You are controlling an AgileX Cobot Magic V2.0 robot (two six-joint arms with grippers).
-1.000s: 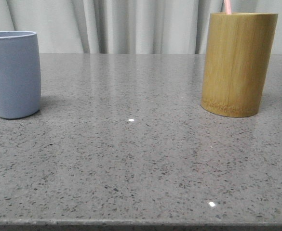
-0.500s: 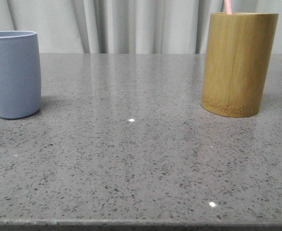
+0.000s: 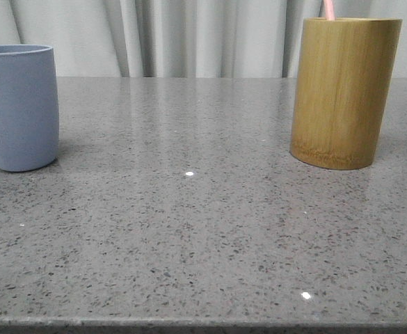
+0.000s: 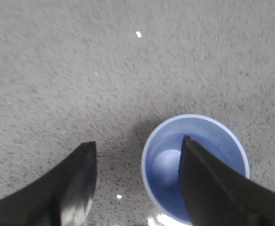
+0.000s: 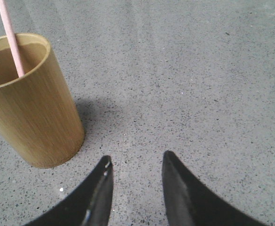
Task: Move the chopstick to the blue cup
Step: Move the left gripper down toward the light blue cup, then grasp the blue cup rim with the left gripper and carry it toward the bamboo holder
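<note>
Presently, the grey speckled stone table (image 3: 203, 229) presents a broad bare stretch between the blue cup (image 3: 20, 108) at the left and the bamboo holder (image 3: 342, 90) at the right; the two stand well apart, and the table's near edge runs along the bottom of the front view. Pale curtains (image 3: 189, 38) hang behind the far edge.

The chopstick (image 5: 11, 40), thin, straight and pale pink, stands inside the bamboo holder, leaning on its rim and rising above it. The holder is a tan cylinder with vertical grain. The blue cup is matte, tapered, handleless, with an open mouth and nothing seen inside.

The left gripper (image 4: 136, 160) hangs above the blue cup, jaws spread, one finger over its mouth. The right gripper (image 5: 135, 165) sits over bare stone near the holder, jaws spread, gripping nothing.

No legible writing appears on any surface.
</note>
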